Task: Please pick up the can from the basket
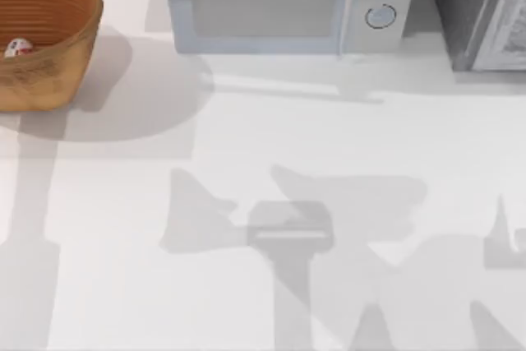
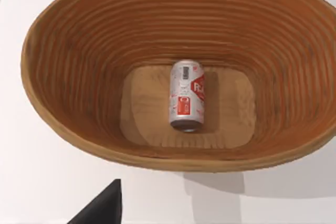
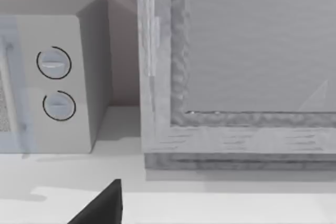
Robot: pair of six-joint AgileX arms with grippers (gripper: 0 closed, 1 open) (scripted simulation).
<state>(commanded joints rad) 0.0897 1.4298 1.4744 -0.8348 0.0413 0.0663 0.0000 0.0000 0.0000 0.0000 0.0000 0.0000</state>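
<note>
The basket is a round orange-brown woven bowl at the table's far left corner. Inside it lies the can, small and white with red markings. The left wrist view looks down into the basket; the can rests on its side on the flat bottom, one round end pointing toward the basket's near rim. A dark part of my left gripper hangs over the white table just outside the basket's near rim, well apart from the can. A dark part of my right gripper hovers over the table, facing the back right.
A grey-white microwave stands at the back centre, its two round knobs also in the right wrist view. A grey cabinet fills the back right corner. Arm shadows lie across the white table's front half.
</note>
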